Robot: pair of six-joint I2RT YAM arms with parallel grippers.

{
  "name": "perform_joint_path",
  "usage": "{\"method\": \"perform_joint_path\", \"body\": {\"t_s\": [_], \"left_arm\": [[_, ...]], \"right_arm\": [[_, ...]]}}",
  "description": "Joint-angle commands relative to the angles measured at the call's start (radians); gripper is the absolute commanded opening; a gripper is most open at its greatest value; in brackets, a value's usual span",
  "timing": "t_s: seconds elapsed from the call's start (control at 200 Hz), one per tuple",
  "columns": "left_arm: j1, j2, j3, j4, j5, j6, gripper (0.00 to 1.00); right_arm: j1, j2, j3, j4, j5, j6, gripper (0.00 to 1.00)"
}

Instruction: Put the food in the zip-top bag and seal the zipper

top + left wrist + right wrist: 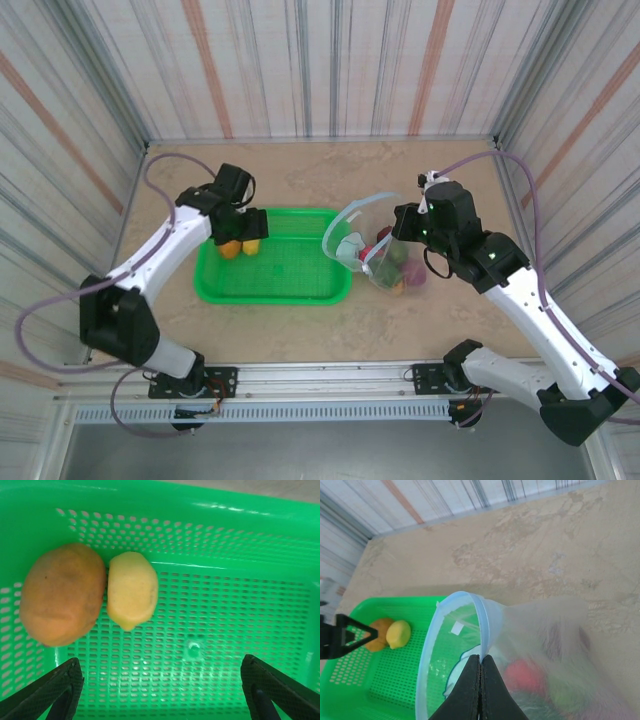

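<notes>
Two pieces of food, an orange fruit (pixel 62 594) and a yellow lemon (pixel 132 590), lie side by side in the far left corner of the green mesh basket (pixel 215 630). My left gripper (pixel 162 687) hovers over the basket floor just short of them, open, with nothing between its fingers. The zip-top bag (pixel 545 630) stands open to the right of the basket, and red (pixel 522 675) and green (pixel 565 697) food show through its wall. My right gripper (pixel 480 665) is shut on the bag's rim at the light-blue zipper (pixel 485 615), holding the mouth up.
The basket (pixel 275 285) sits left of centre on the beige table, its right rim against the bag (pixel 375 255). Striped walls close in the back and both sides. Bare tabletop (pixel 300 175) lies behind the basket and bag.
</notes>
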State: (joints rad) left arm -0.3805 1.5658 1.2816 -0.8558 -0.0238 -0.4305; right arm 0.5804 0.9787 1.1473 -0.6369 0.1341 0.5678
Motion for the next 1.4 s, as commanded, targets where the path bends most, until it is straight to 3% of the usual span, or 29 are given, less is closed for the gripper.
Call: {"method": "perform_joint_path", "body": {"t_s": [0.0, 0.897, 1.092, 1.303, 1.398], "left_arm": [[0.002, 0.065, 0.052, -0.059, -0.031, 0.044, 0.84], [-0.002, 0.342, 0.131, -0.023, -0.100, 0.071, 0.71], [-0.002, 0.373, 0.137, -0.022, -0.103, 0.077, 0.57], [0.002, 0.366, 0.133, -0.026, -0.109, 0.079, 0.34], [0.001, 0.339, 0.124, -0.029, -0.092, 0.078, 0.31]], "right_arm": [[-0.001, -0.023, -0.020, 0.008, 0.014, -0.008, 0.00], [-0.014, -0.012, -0.015, 0.012, -0.009, -0.030, 0.00], [-0.014, -0.005, -0.009, 0.011, -0.017, -0.024, 0.00], [-0.013, -0.014, -0.012, 0.002, -0.020, -0.023, 0.00], [-0.014, -0.020, -0.012, -0.003, -0.016, -0.023, 0.00]]}}
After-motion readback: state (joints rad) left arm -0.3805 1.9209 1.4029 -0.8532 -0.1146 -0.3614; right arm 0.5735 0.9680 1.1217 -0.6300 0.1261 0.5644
